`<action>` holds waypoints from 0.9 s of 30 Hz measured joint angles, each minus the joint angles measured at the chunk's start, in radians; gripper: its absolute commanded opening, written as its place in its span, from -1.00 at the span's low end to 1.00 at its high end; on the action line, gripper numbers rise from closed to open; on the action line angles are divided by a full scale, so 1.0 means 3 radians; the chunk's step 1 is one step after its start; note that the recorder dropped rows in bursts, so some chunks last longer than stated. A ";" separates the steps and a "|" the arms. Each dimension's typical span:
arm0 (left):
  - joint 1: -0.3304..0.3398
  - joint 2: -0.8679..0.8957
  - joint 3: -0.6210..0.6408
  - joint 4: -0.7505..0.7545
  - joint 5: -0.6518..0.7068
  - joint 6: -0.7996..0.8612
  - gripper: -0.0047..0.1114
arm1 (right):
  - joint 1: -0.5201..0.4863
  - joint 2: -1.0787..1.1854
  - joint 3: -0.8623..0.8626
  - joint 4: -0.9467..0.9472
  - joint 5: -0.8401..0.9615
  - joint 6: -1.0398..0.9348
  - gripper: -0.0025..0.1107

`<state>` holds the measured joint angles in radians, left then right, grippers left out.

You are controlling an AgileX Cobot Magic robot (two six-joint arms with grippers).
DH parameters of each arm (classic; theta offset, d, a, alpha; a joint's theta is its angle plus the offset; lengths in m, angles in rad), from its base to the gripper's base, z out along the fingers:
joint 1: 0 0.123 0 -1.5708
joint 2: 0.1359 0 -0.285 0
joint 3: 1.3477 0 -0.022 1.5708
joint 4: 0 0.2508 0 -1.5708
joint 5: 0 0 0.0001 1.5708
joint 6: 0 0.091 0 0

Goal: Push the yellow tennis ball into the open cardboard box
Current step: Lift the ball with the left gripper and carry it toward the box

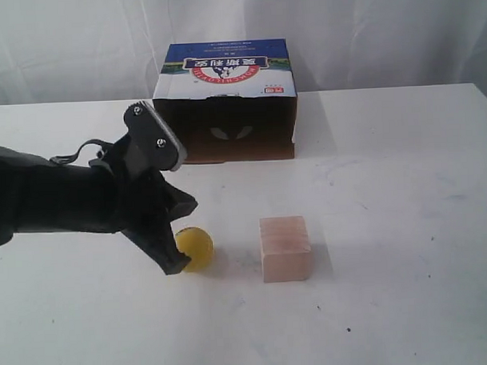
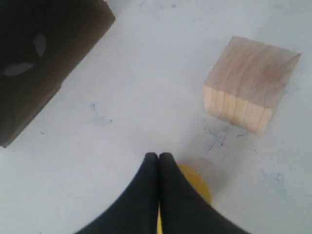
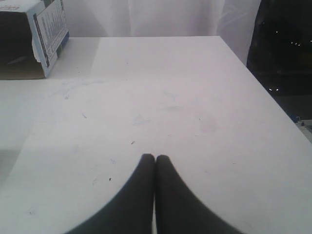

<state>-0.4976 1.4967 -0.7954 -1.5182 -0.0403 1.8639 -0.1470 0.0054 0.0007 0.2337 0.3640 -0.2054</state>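
Note:
The yellow tennis ball (image 1: 196, 245) lies on the white table, left of the wooden cube. My left gripper (image 1: 174, 265) is shut, empty, its tips still well above the table, higher than the ball and not touching it. From the left wrist the ball (image 2: 197, 183) shows as a yellow sliver behind the closed left gripper (image 2: 158, 157). The open cardboard box (image 1: 229, 103) lies on its side at the back, dark opening facing forward, printed panel on top; its dark inside (image 2: 34, 58) also shows. My right gripper (image 3: 155, 158) is shut over bare table, outside the exterior view.
A pale wooden cube (image 1: 285, 247) stands right of the ball; the left wrist view shows the cube (image 2: 251, 83) too. The box's corner (image 3: 46, 34) appears far off in the right wrist view. The table's edge (image 3: 263, 92) drops off beside the right gripper.

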 measured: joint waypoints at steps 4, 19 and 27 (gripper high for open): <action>0.0089 0.0000 0.0182 -0.0008 -0.0003 -0.0026 -0.92 | 0.0000 0.0000 0.0000 0.0000 0.0000 0.0000 -0.96; 0.0254 0.1102 -0.0493 -0.0015 0.0190 0.0311 -0.92 | 0.0000 0.0000 0.0000 0.0000 0.0000 0.0085 -0.96; 0.0290 0.1901 -0.1704 -0.0026 -0.0250 0.0311 -0.92 | 0.0000 0.0000 0.0000 0.0000 0.0000 0.0154 -0.96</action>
<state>-0.4105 2.0669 -1.3065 -1.5259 -0.1152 1.9571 -0.1470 0.0054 0.0007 0.2337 0.3640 -0.1592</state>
